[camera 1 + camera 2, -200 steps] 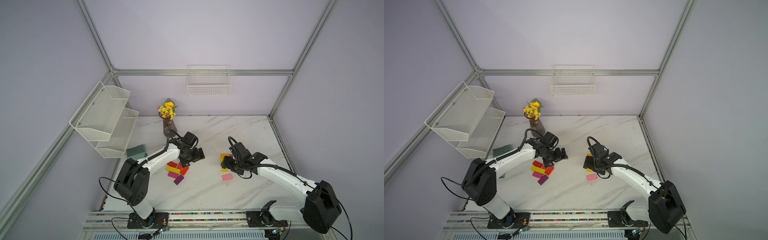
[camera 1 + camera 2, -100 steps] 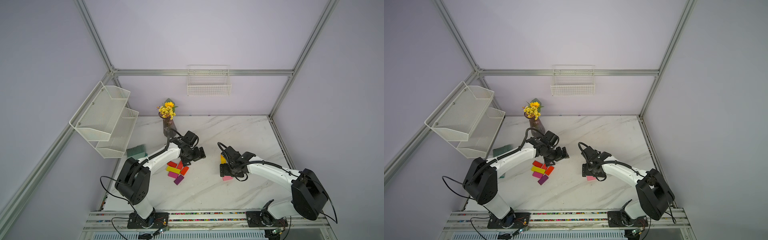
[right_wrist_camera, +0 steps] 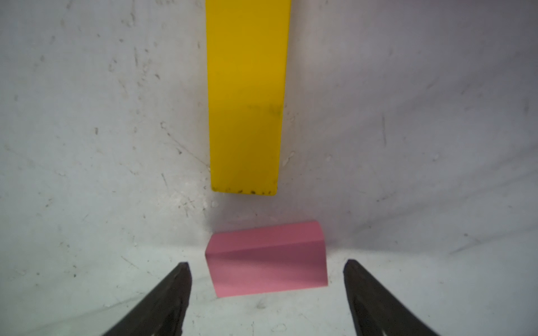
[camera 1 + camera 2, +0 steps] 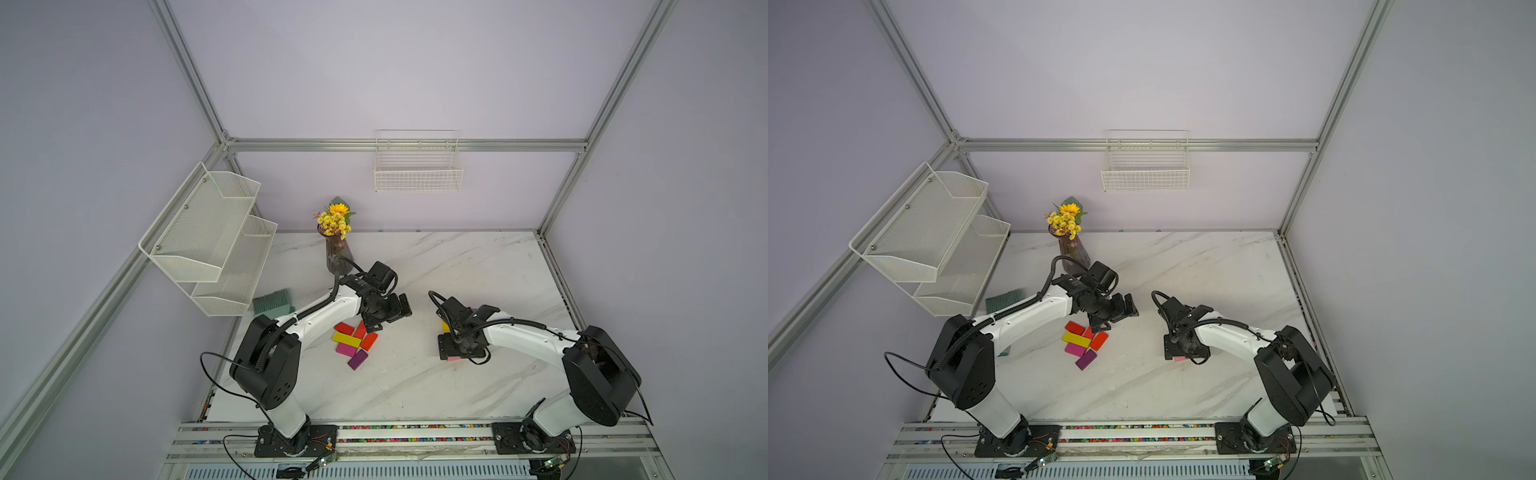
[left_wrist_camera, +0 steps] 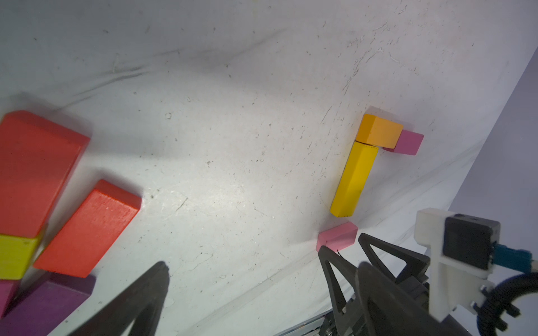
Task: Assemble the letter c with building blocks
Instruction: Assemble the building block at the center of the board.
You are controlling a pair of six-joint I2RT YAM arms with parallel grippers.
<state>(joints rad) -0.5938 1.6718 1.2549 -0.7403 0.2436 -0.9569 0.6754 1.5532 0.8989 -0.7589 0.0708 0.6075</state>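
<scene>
Surface: scuffed marble tabletop (image 4: 415,382), pink block (image 3: 266,259) | room: lilac walls (image 4: 374,75), aluminium frame (image 4: 519,145)

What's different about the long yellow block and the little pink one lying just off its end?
The yellow block is long and narrow; the pink block is short. The yellow block butts against an orange block at one end; the pink block touches no other block. The pink block lies crosswise between the open jaws of the right gripper, ungripped; the yellow block lies beyond them. Both rest flat on the table.
</scene>
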